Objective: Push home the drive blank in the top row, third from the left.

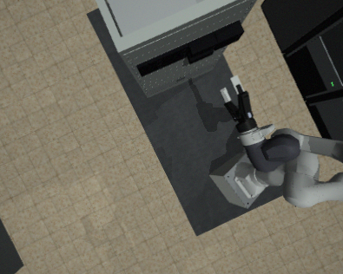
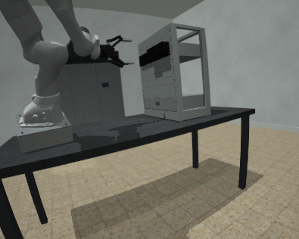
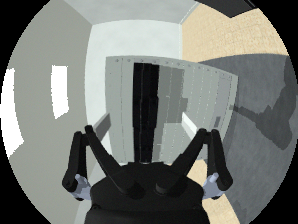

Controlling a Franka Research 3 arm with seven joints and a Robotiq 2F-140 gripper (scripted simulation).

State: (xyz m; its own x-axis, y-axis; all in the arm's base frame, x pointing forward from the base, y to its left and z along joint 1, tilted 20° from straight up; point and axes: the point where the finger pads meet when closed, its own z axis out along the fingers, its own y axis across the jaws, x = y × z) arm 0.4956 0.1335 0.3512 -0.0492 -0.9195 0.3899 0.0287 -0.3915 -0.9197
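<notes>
Boxy pale-grey rack [image 2: 202, 68] with a perforated front stands on the dark matte bench [image 2: 217, 113]. Black rectangular drive blanks [image 1: 197, 45] form a band across the upper front, some protruding. End effector [image 1: 233, 87] is spread wide and empty, facing the blanks, well apart.

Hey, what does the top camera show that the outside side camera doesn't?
Only the top view shows the dark cabinets with green lights and how some black blanks stick out from the rack front. Only the side view shows the table legs and the rack's open side. Both show the open, empty claw short of the rack, and the arm's base.
</notes>
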